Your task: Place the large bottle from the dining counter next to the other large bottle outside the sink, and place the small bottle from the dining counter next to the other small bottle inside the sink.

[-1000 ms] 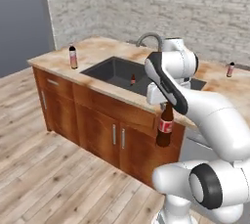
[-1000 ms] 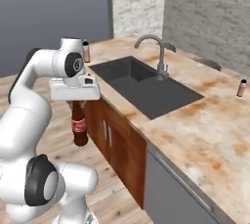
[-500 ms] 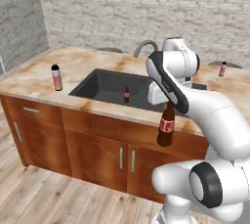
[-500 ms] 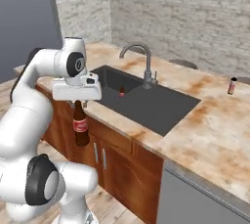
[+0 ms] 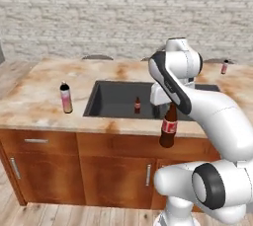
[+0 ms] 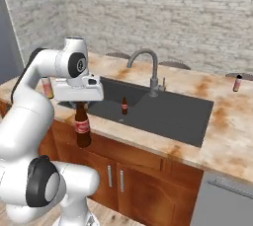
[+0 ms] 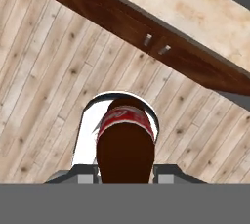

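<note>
My gripper point(image 5: 170, 107) is shut on the neck of the large bottle point(image 5: 168, 129), a tall dark-brown bottle with a red label. It hangs upright just off the counter's front edge, over the wooden floor point(image 7: 44, 71), in front of the sink point(image 5: 113, 99). The other large bottle point(image 5: 65, 97), pink and white with a black cap, stands on the counter left of the sink. Inside the basin stands the other small bottle point(image 5: 137, 105), tiny and brown. The small bottle point(image 5: 225, 66), pale pink, stands far back right on the stone top. The hand view looks down the held bottle point(image 7: 126, 142).
A curved grey faucet point(image 6: 148, 67) rises behind the sink point(image 6: 168, 114). Reddish-brown cabinet doors with handles point(image 5: 147, 174) run under the marbled counter point(image 5: 34, 104). A grey appliance front point(image 6: 222, 205) sits at the lower right. A brick wall closes the back.
The whole picture has shifted as the base drove along the counter, and the sink now lies straight ahead. The brown bottle stays held in my gripper.
</note>
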